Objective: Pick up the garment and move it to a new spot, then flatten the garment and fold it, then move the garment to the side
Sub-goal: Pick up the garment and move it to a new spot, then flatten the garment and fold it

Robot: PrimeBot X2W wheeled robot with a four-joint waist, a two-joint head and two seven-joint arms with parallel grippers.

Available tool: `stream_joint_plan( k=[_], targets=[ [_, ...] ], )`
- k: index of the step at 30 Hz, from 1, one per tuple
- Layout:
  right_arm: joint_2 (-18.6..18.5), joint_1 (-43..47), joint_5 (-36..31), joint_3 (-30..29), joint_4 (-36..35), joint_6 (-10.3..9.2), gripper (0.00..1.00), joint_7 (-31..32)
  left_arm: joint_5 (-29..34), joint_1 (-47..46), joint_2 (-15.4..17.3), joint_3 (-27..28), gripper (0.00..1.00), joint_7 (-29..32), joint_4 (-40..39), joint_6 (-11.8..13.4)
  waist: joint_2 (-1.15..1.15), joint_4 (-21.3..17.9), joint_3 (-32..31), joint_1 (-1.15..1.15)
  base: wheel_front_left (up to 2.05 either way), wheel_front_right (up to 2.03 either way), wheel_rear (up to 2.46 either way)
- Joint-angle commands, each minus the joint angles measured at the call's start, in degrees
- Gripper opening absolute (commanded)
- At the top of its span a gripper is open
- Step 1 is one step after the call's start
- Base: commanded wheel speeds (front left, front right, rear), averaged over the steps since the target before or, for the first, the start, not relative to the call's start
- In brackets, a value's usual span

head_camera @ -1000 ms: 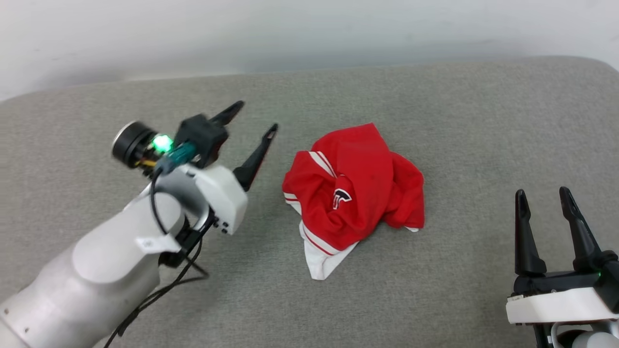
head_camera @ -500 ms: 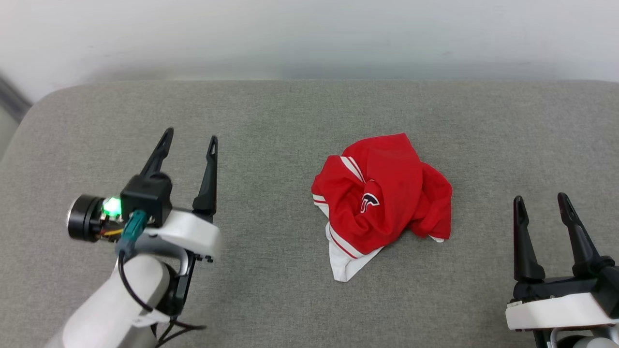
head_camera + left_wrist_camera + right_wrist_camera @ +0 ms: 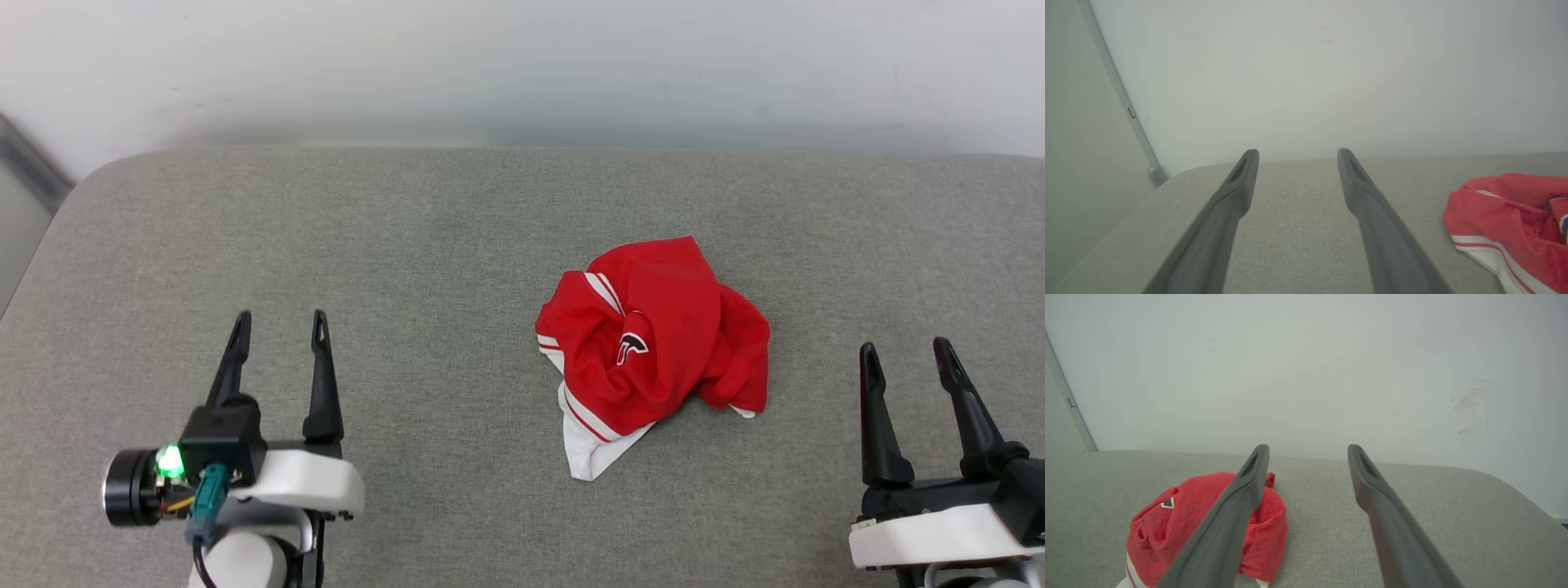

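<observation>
Grey fabric cushion (image 3: 457,245) against a pale, scuffed wall (image 3: 1306,367).

A grey padded surface (image 3: 457,245) covered in woven fabric spans the head view from side to side, with a rounded corner at the upper left. A red garment (image 3: 653,343) lies crumpled directly on it, right of centre, its white, red-striped corner pointing toward the bottom edge.

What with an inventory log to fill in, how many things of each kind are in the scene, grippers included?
Garment: 1, the crumpled red and white garment, lying on the grey padded surface
Grippers: 2, the left gripper and the right gripper, both open and apart from the garment
Total: 3
</observation>
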Motion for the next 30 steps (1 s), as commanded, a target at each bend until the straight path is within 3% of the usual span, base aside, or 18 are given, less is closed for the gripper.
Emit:
stream_joint_plan(
  k=[1,15,22,30],
  targets=[
    [0.1,0.75,-0.12,0.02,0.22,-0.02,1.0,-0.11,1.71,2.07,-1.58,1.73,1.0,-0.14,-0.1,-1.32,0.0,0.0,-0.23,0.0,0.0,0.0,0.0],
    [0.1,2.84,0.96,0.3,1.64,-0.02,1.0,-0.11,9.06,10.94,-9.87,11.53,1.0,-0.15,-0.71,-8.71,0.0,0.24,-2.16,0.0,0.0,0.0,0.0],
    [0.1,3.99,1.5,0.63,2.28,-0.02,1.0,-0.11,11.18,13.11,-12.52,13.57,1.0,-0.15,-0.54,-12.85,0.0,0.58,-3.02,0.0,0.0,0.0,0.0],
    [0.1,5.01,2.3,1.14,2.93,-0.02,1.0,-0.11,12.82,13.97,-14.08,15.29,1.0,-0.15,0.2,-15.64,0.0,0.44,-3.92,0.0,0.0,0.0,0.0]
  ],
)
